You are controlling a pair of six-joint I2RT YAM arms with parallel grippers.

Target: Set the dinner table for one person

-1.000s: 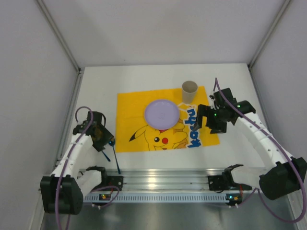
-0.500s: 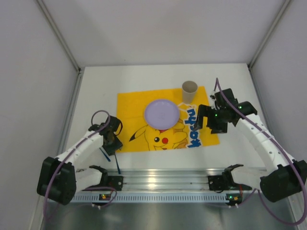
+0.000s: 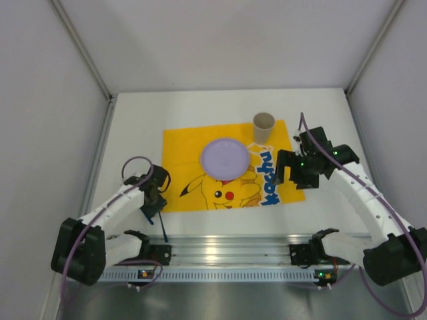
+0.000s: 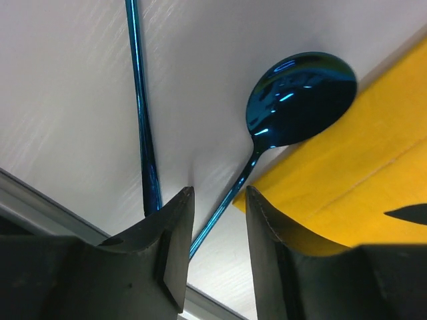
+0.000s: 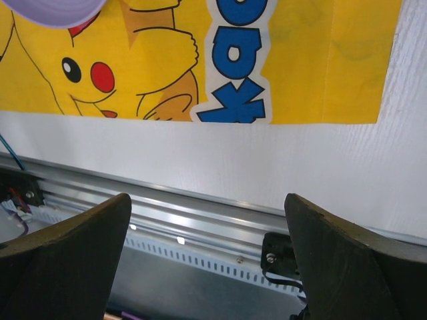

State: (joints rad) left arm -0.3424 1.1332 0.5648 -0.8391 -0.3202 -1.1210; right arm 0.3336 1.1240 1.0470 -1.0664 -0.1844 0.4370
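Note:
The white dinner table (image 3: 133, 127) carries a yellow Pikachu mat (image 3: 183, 147) with a purple plate (image 3: 225, 158) and a beige cup (image 3: 263, 127) on it. My left gripper (image 3: 154, 199) is low at the mat's near left corner. In the left wrist view its jaws (image 4: 217, 230) stand a little apart around the handle of a blue spoon (image 4: 300, 100), whose bowl lies at the mat's edge. The handle runs close by the left finger (image 4: 175, 240). My right gripper (image 3: 283, 170) is wide open and empty above the mat's near right part.
A second thin blue utensil (image 4: 140, 100) lies on the table left of the spoon and also shows in the top view (image 3: 163, 228). The metal rail (image 3: 227, 250) runs along the near edge. White walls enclose the table on three sides.
My left gripper has come down toward the spoon at the mat's near left corner. The right gripper shifted slightly nearer.

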